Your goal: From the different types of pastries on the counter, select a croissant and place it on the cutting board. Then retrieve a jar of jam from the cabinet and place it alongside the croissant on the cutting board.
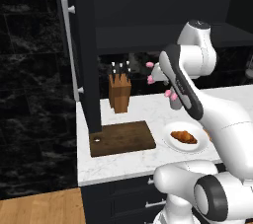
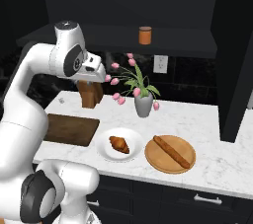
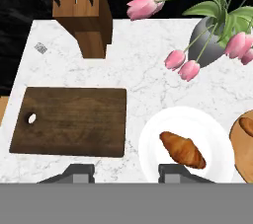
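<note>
The small golden-brown croissant (image 3: 182, 149) lies on the round white plate (image 3: 153, 141), beside the bare dark wooden cutting board (image 3: 74, 119). The two-finger gripper (image 3: 125, 173) hangs high above them with its fingers apart and holding nothing, probably to look before it reaches.

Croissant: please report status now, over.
Gripper open, high above counter. Croissant on white plate, beside bare cutting board. Jam jar on cabinet shelf. Tulips near path.

I see the golden-brown croissant (image 3: 182, 149) lying flat on a white plate, just right of the bare dark cutting board (image 3: 69, 121). The orange jam jar (image 2: 145, 35) stands upright on the cabinet shelf (image 2: 168, 45).
</note>
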Available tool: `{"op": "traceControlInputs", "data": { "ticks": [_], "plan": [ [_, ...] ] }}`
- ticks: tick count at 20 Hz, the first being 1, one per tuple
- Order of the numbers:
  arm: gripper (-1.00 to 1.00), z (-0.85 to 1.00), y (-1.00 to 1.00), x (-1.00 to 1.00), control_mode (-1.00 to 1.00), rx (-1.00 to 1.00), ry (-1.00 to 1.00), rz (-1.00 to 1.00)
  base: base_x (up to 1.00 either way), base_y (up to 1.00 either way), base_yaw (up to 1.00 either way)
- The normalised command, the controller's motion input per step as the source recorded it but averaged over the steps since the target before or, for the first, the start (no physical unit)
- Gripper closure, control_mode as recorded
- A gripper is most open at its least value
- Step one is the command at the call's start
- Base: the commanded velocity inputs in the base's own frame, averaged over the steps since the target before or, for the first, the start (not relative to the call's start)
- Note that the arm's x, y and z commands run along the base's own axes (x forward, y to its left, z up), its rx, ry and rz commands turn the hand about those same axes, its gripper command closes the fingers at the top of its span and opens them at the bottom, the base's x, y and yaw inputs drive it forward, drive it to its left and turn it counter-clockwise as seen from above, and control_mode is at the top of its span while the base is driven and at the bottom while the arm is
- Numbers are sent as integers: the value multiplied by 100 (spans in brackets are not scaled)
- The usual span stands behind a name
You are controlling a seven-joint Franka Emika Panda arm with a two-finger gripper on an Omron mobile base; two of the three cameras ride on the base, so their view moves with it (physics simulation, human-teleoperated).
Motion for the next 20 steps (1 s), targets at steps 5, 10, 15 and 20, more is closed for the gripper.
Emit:
{"op": "traceControlInputs", "data": {
  "ticks": [5, 10, 15, 20],
  "plan": [
    [-100, -13, 0, 1, -100, 0, 3, 3, 0, 0, 0],
    [-100, -8, -11, 0, -100, -1, 6, 11, 0, 0, 0],
    [-100, -38, -25, 0, -100, -7, 39, 14, 0, 0, 0],
    [-100, -53, -32, 0, -100, -5, 29, 13, 0, 0, 0]
  ]
}}
